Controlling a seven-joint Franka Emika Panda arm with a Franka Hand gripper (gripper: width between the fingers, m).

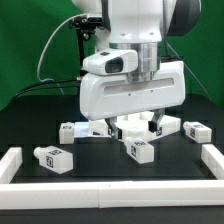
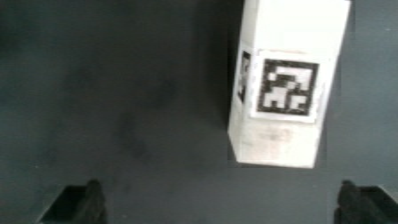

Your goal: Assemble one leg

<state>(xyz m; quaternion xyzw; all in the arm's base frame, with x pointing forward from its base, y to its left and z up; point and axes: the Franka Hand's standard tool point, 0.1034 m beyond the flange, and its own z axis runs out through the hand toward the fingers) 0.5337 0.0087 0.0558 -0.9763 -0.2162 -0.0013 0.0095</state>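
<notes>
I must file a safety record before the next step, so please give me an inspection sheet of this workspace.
Surface: black table, bordered by a white rail in front and at both sides.
Job's things: four tagged white legs lying apart: left leg, front leg, middle leg, right leg; none gripped.
Clutter: nothing seen.
Grippers: gripper open, nothing between its fingers; the wrist view shows a nearby leg beyond them.
Cables: black cable hanging on the exterior view's left.
Surroundings: green backdrop.

White tagged legs (image 1: 53, 157) lie scattered on the black table (image 1: 100, 166).
</notes>
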